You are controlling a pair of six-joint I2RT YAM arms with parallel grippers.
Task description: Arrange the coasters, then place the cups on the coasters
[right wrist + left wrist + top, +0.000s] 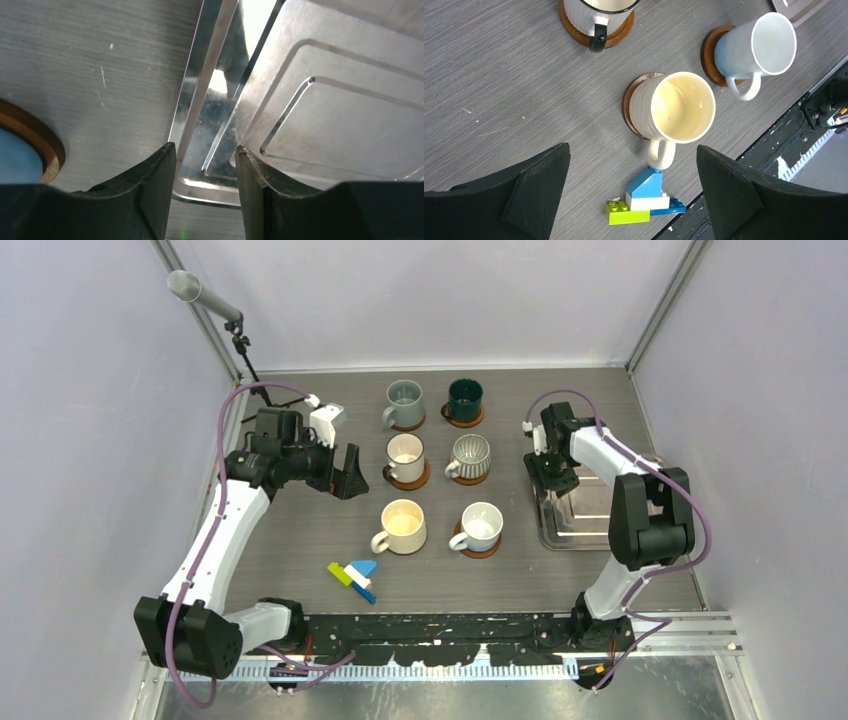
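All cups (408,456) sit on coasters (466,422) mid-table; left gripper (349,473), gaping at their nine o'clock, and right gripper (205,148), jaws apart astride the tray (345,115) rim at three, seemingly unclamped, should lift straight up, nudging nothing.

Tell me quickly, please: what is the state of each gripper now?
Left gripper: open wide, holding nothing.
Right gripper: jaws part-way apart astride the rim of the steel tray; whether it grips cannot be told.

steel tray (325,125): right | jaws: apart, astride its rim | coaster (47,145): left edge, something pale blue on it
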